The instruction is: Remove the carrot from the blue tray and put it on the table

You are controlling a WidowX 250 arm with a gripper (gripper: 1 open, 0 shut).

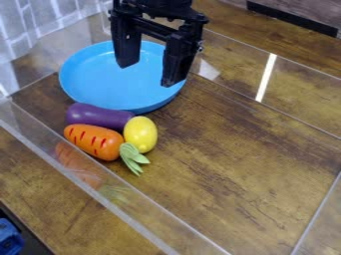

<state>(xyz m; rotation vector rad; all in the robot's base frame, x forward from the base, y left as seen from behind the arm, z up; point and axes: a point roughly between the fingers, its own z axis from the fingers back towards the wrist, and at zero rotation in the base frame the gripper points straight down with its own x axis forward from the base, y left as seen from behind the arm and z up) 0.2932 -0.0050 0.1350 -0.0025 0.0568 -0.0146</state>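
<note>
Glossy brown wood-grain table with pale reflections, smooth bright-blue plastic tray, clear, shiny acrylic-looking edge wall, smooth, plastic-looking yellow lemon, glossy purple eggplant, orange carrot with dark-ridged surface, matt black gripper

Carrot orange, dark stripes; tray bright blue.

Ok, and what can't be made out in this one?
- Much of the blue tray's inside, camera view: the gripper covers it, so whatever may lie behind is hidden.
- Part of the purple eggplant, camera view: behind the carrot and lemon.
- The robot arm above the gripper: cut off by the top edge.
- The dark blue object at lower left: cut off by the left edge, too little shows to name it.
</note>
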